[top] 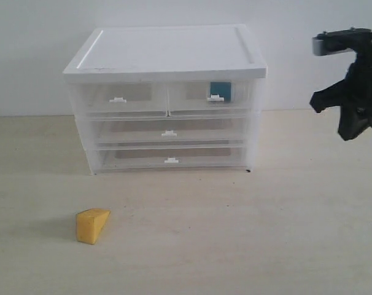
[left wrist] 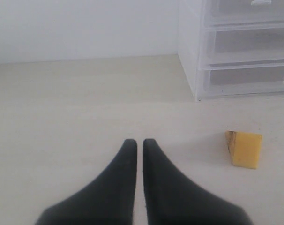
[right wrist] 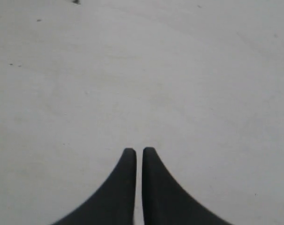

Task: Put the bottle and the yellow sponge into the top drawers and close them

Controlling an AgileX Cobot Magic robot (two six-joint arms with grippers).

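Yellow sponge [top: 93,225] on table [top: 266,233]; left tool [left wrist: 139,140], right tool [right wrist: 138,150] empty, jaws together; right arm [top: 358,92] high.

We see pale wood-grain worktop [top: 278,233]. White-topped drawer cabinet [top: 167,58] stands far centre. Yellow sponge [top: 92,225] lies near left, well apart from cabinet, nearer us than its left corner.

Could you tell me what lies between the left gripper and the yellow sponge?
Only bare table separates left gripper from yellow sponge, per the left wrist view.
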